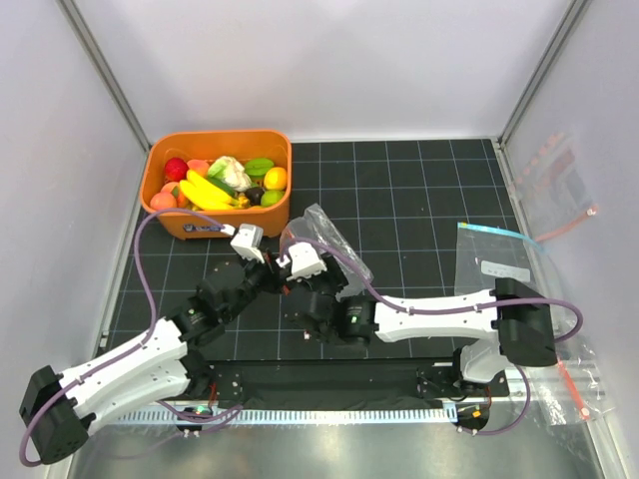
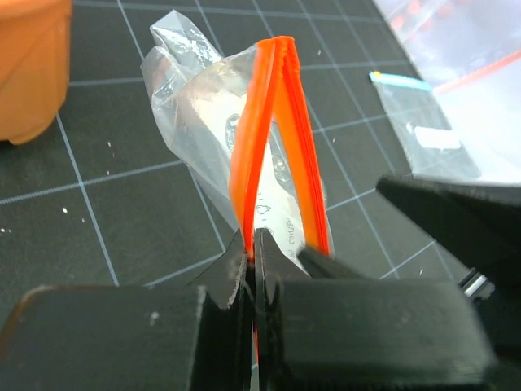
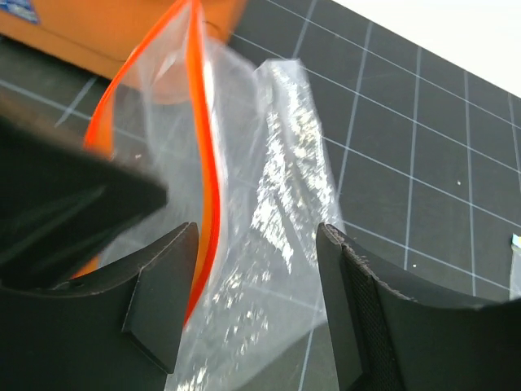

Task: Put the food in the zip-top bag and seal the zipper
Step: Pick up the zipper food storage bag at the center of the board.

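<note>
Food [image 1: 215,182] in bin [image 1: 262,214]; bag [image 1: 321,226] apparently before it.

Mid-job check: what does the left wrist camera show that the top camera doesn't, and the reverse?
Only the left wrist view shows the grip up close: the left gripper is pinched shut on one strip of the zipper, whose two strips stand slightly parted. Only the top view shows the food, lying in the orange bin. Both show the zip-top bag, part of the bin, and the black gridded mat.
</note>
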